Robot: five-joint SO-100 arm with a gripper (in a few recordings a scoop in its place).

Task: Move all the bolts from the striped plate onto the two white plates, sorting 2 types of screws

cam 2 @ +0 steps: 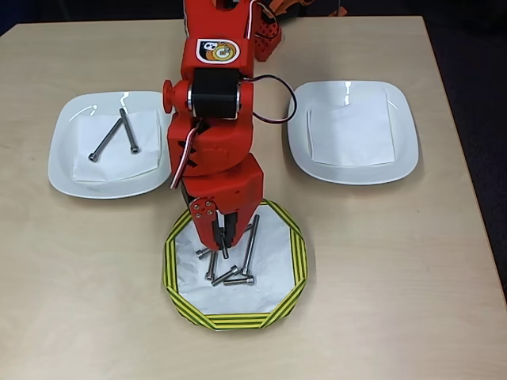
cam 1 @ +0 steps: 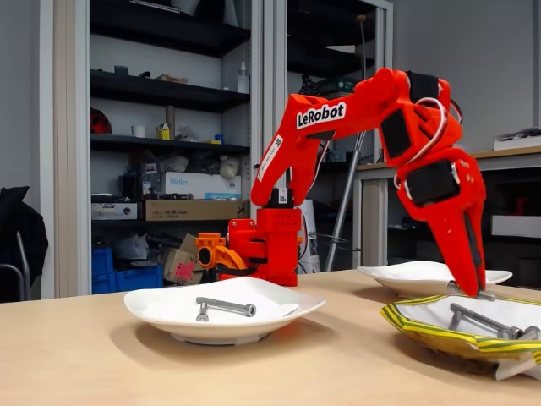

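I read "LeRobot" on my red arm (cam 1: 338, 118), whose gripper (cam 2: 223, 247), fingers nearly together and seemingly holding a bolt, hangs over the striped plate (cam 2: 293, 261) where bolts (cam 2: 250, 244) lie mostly lengthwise toward the arm.

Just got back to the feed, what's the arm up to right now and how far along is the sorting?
The red arm's gripper is holding a bolt over the striped plate, fingertips above the bolts lying there. Two long bolts already lie on the left white plate in the overhead view; the right white plate holds none. Several bolts, long and short, remain to sort.
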